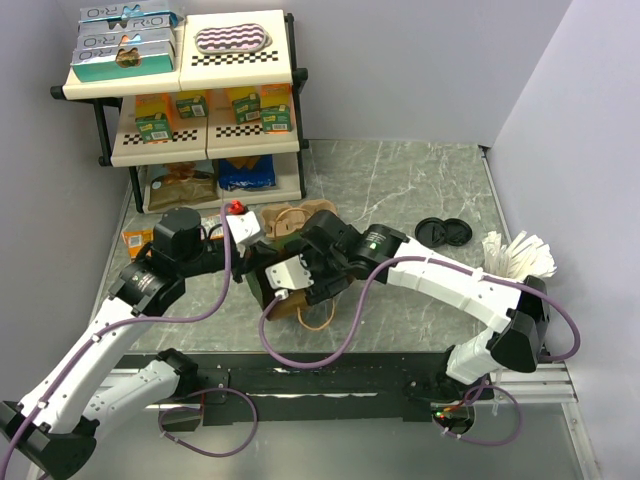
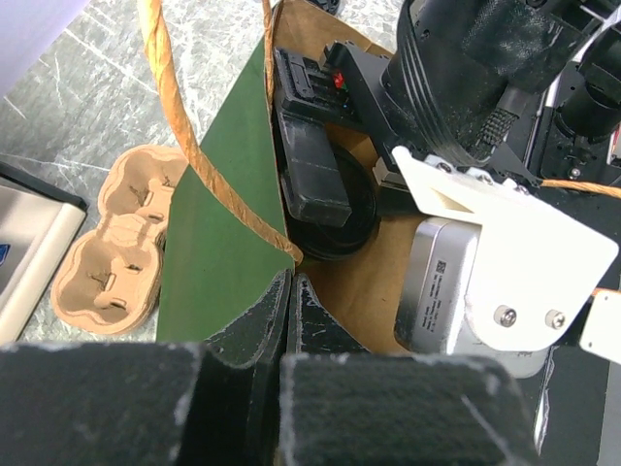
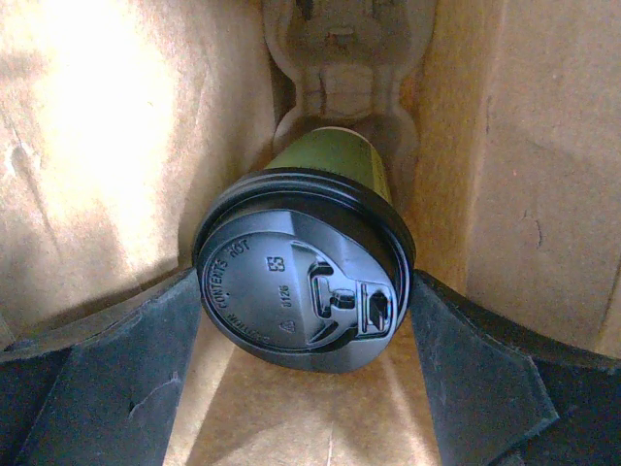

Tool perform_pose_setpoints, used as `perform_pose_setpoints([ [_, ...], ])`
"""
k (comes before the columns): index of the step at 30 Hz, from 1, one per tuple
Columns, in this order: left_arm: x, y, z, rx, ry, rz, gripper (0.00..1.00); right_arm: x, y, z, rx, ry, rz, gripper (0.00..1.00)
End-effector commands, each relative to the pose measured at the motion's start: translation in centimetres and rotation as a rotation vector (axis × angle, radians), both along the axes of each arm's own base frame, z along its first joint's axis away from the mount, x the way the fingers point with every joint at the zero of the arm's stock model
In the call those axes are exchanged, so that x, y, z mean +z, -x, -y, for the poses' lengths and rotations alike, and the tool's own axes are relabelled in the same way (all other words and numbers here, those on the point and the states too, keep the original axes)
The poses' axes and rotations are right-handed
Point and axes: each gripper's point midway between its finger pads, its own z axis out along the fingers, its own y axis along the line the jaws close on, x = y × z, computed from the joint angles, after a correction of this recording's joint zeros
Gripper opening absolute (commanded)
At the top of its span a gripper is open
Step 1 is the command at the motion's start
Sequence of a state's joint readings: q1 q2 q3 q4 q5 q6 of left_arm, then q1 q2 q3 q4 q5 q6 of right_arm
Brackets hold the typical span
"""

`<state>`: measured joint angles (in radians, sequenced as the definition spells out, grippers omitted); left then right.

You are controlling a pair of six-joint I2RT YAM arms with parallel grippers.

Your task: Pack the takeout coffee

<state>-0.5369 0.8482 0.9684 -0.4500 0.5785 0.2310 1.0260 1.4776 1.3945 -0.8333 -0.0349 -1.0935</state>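
Note:
The takeout coffee (image 3: 342, 155) is a green cup with a black lid (image 3: 291, 262). It sits inside a paper bag (image 1: 300, 304), green outside (image 2: 218, 233) and brown inside (image 3: 116, 146). Its base is still above a pulp carrier (image 3: 340, 58) at the bag's bottom. My right gripper (image 3: 306, 282) reaches down into the bag, with a finger pressed on each side of the lid. In the left wrist view the lid (image 2: 342, 214) shows beside a right finger (image 2: 310, 165). My left gripper (image 2: 288, 286) is shut on the bag's top edge and holds the bag open.
A second pulp carrier (image 1: 295, 215) lies behind the bag and shows in the left wrist view (image 2: 116, 252). Two loose black lids (image 1: 443, 231) and a white stack (image 1: 520, 258) lie at the right. A snack shelf (image 1: 185, 100) stands at the back left.

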Motion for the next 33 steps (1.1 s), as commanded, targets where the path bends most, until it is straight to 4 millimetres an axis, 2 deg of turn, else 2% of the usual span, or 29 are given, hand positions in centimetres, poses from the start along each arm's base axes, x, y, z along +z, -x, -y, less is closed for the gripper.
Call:
perform_pose_setpoints([
  [1, 0.5, -0.1, 0.3, -0.018, 0.016, 0.008, 0.01, 1.0, -1.0, -0.5, 0.063, -0.013, 0.045, 0.00],
  [8, 0.4, -0.4, 0.4, -0.031, 0.019, -0.014, 0.01, 0.5, -1.5, -0.8, 0.127, 0.013, 0.053, 0.00],
  [20, 0.1, -1.6, -0.3, -0.004, 0.014, -0.036, 0.01, -0.7, -3.3, -1.4, 0.126, 0.042, 0.071, 0.00],
  [28, 0.1, -2.6, -0.7, -0.010, 0.017, -0.071, 0.01, 0.3, -5.2, -1.8, 0.075, 0.009, 0.165, 0.00],
  [33, 0.3, -2.8, -0.6, -0.023, 0.025, -0.069, 0.01, 1.1, -4.8, -2.3, 0.089, -0.012, 0.141, 0.00],
])
